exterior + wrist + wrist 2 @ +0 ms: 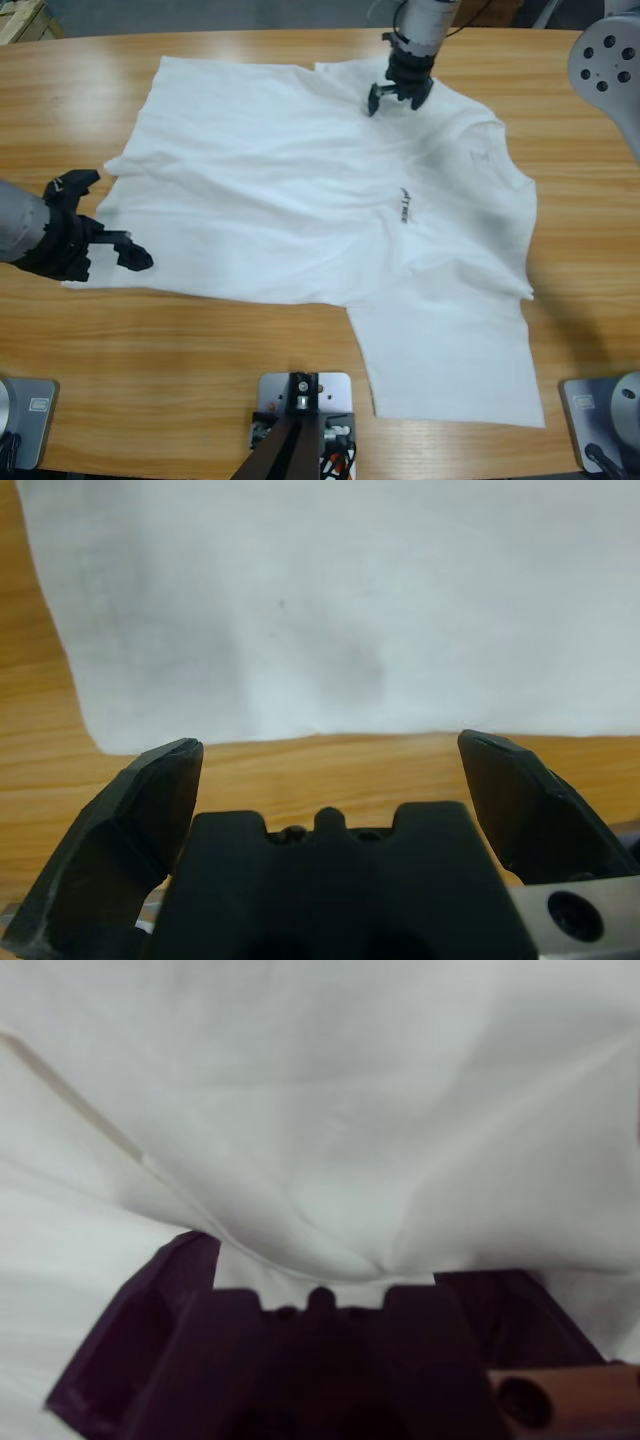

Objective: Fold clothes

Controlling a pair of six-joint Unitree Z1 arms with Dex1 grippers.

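The white T-shirt point(300, 200) lies spread and wrinkled across the table, with its small dark logo point(405, 205) right of the middle. One sleeve point(450, 350) reaches toward the front edge. My left gripper point(120, 222) is open at the shirt's left edge. In the left wrist view that gripper point(330, 745) stands over bare wood just short of the shirt point(350, 600), with nothing between its jaws. My right gripper point(395, 98) comes down from the top and presses onto the far part of the shirt. In the right wrist view its jaws point(330, 1260) stand apart, with a pucker of shirt fabric point(330, 1110) rising between them.
The wooden table point(200, 380) shows bare in front of and to the left of the shirt, and in a strip to its right. A silver elbow point(610, 60) hangs at the upper right corner. A wooden crate corner point(20, 18) sits beyond the table's far left.
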